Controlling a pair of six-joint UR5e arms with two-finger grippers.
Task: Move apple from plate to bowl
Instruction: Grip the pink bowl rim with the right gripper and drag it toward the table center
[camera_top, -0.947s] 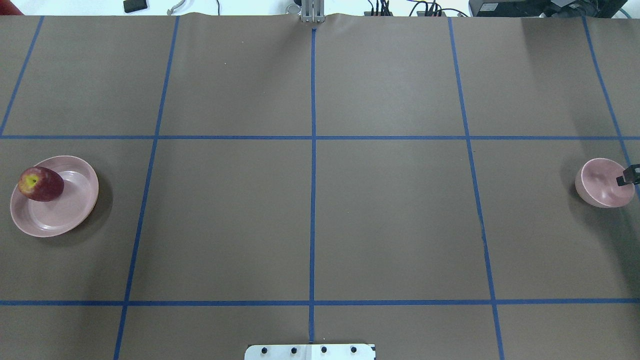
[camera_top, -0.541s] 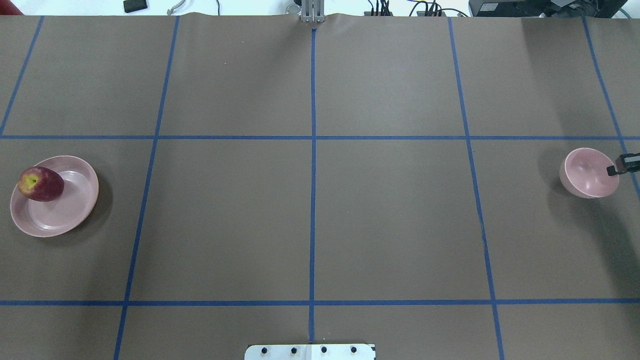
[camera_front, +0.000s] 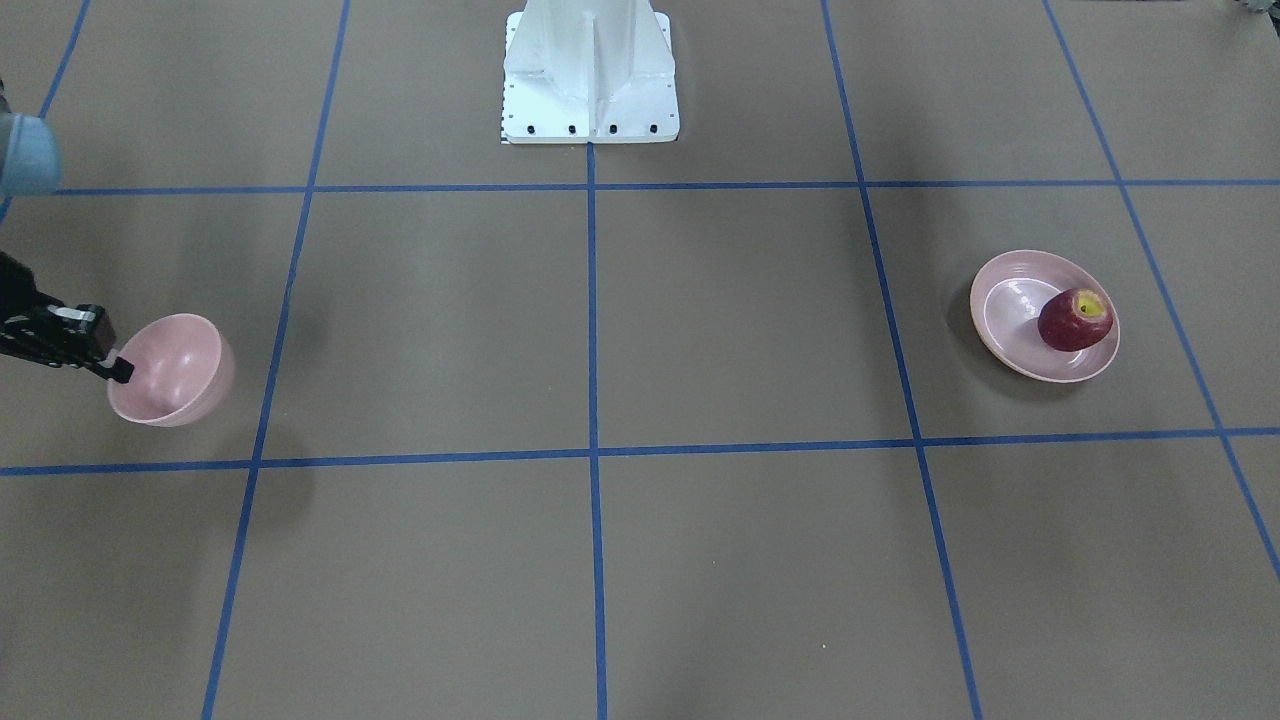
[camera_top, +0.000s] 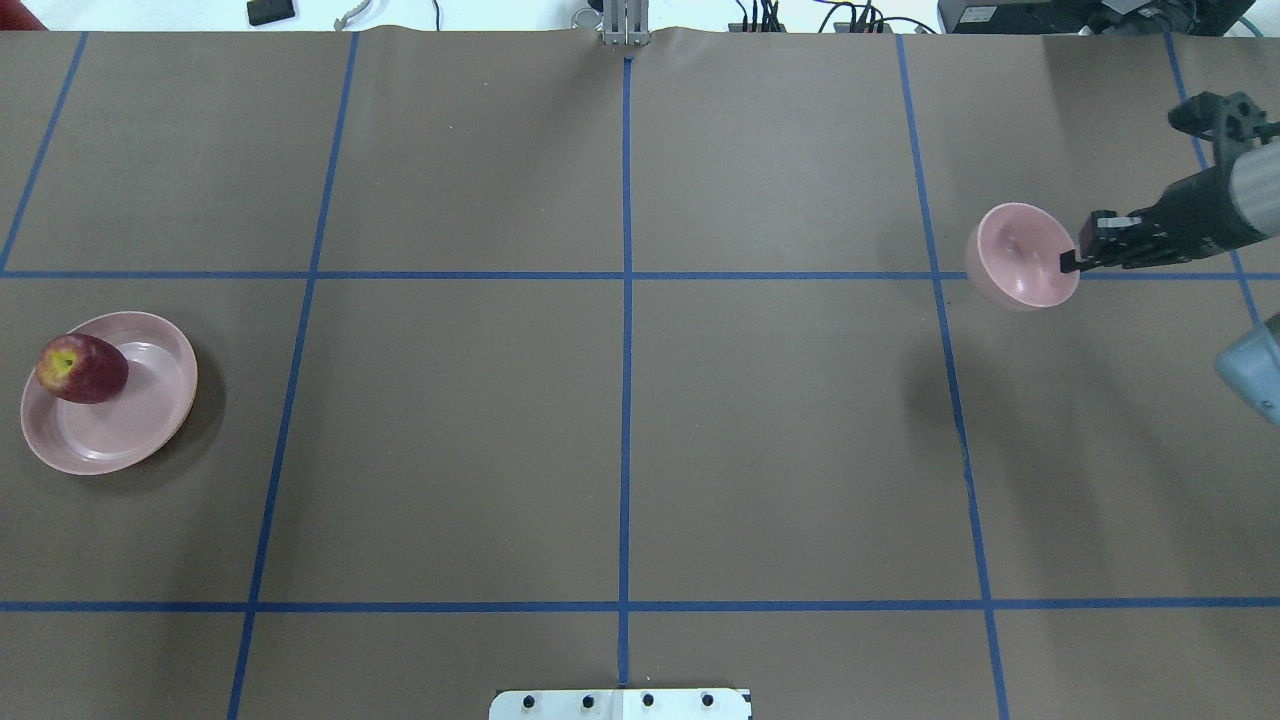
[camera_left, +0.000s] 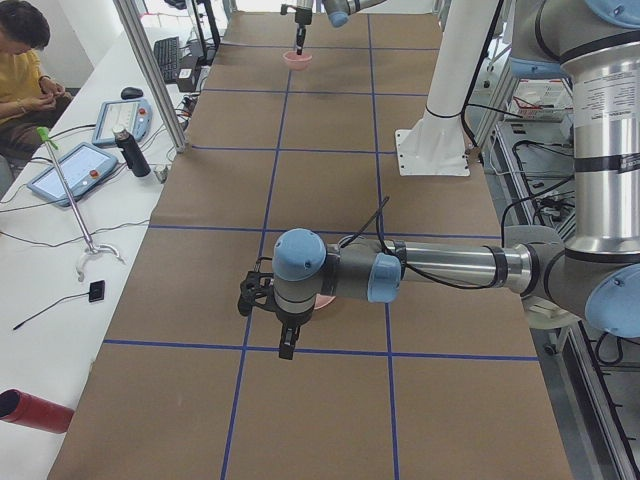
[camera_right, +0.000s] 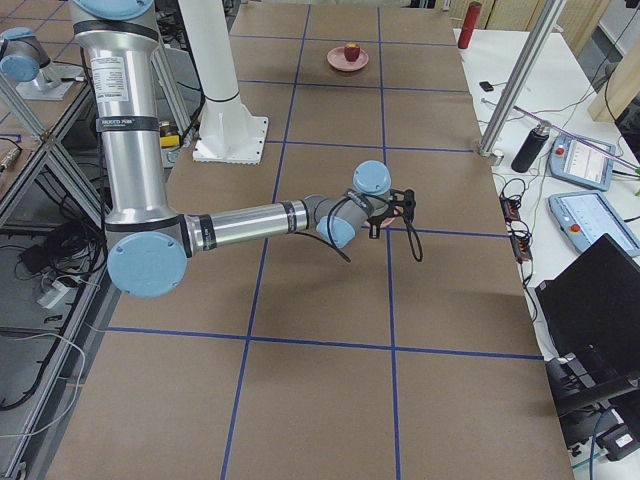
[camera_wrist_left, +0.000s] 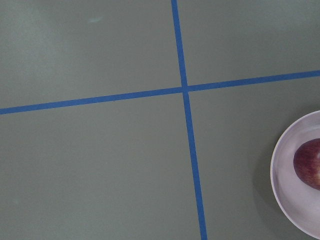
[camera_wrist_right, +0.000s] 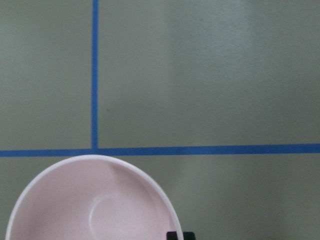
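The dark red apple (camera_top: 82, 368) lies on the left part of the wide pink plate (camera_top: 130, 430) at the table's left end; both also show in the front view, apple (camera_front: 1075, 320) on plate (camera_front: 1010, 310). My right gripper (camera_top: 1068, 262) is shut on the rim of the small pink bowl (camera_top: 1020, 255) and holds it off the table at the right; the bowl (camera_front: 170, 375) is empty. The right wrist view shows the bowl (camera_wrist_right: 90, 210) from above. My left gripper (camera_left: 287, 340) shows only in the exterior left view, high over the plate's end; I cannot tell whether it is open or closed.
The white robot base (camera_front: 590, 80) stands at mid-table on the robot's side. Blue tape lines (camera_top: 625, 300) grid the brown table. Tablets (camera_left: 75, 170), a bottle (camera_left: 130, 152) and a seated person (camera_left: 25, 60) are at the side bench.
My right gripper has carried the bowl leftward and toward the table's far side, higher off the table. The apple and plate have not moved.
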